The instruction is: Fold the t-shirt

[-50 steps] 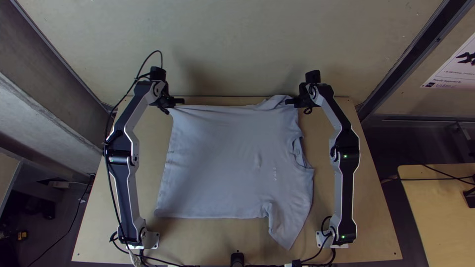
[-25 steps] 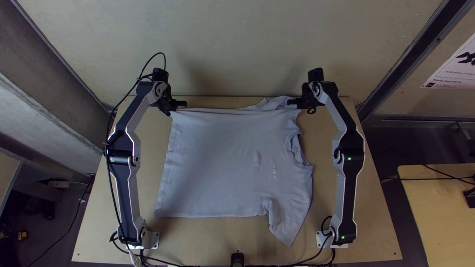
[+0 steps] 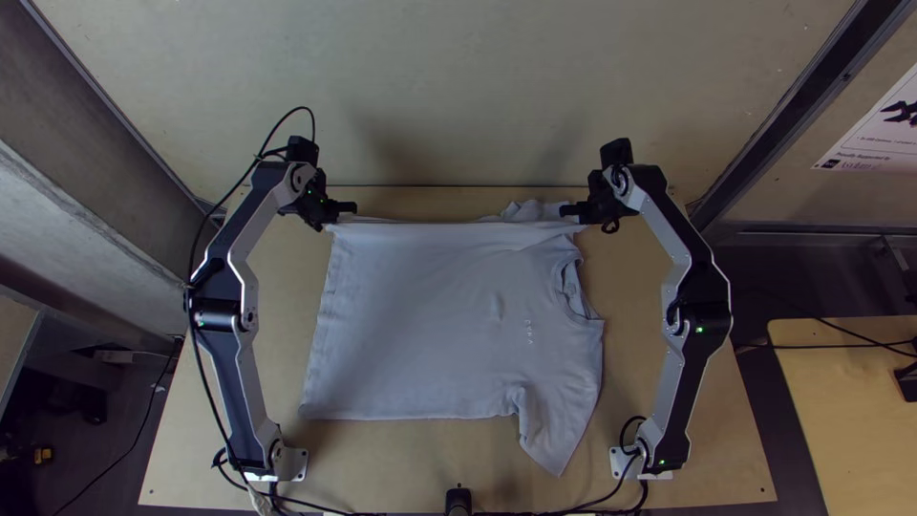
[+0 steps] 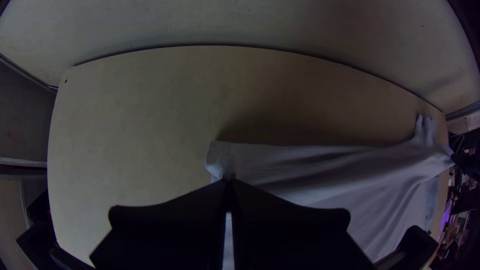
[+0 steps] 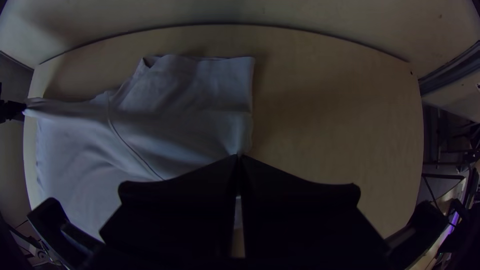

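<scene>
Worktop [image 3: 382, 459], light wood. One shirt [image 3: 430, 315], mostly spread. My left tool [image 3: 349, 207]: closed on its far hem corner. My right tool [image 3: 569, 210]: closed on its far sleeve.

Far side: pale panel [image 3: 458, 86]. Far right: white printed sheet [image 3: 863, 148] with black figures. Right: second wooden table [image 3: 841, 420], dark cables [image 3: 860, 346] across its far part, black object [image 3: 907, 384] on it. Near left: thin black cable [image 3: 117, 466], small yellow item [image 3: 43, 455].
</scene>
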Controlling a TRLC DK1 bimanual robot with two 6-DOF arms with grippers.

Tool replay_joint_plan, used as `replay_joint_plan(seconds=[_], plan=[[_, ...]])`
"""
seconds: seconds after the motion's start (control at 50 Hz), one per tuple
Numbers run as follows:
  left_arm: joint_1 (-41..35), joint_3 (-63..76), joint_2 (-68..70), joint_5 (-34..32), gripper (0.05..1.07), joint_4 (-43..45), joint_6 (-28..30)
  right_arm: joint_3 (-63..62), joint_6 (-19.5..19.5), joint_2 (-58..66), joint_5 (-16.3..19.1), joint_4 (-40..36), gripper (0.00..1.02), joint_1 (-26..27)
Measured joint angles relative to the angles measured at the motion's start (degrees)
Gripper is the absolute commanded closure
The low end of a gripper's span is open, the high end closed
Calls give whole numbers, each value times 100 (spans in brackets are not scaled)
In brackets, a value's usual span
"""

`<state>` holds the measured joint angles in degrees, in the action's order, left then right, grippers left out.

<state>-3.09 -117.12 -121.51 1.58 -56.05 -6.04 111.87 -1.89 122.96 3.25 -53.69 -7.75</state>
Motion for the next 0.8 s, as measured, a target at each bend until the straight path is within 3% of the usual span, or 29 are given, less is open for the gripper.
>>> replay_joint_plan(seconds=[0.8], plan=[[96,3062,2041,-140,105,883,4,-2605,-35,-1980,-219,278,100,-328]])
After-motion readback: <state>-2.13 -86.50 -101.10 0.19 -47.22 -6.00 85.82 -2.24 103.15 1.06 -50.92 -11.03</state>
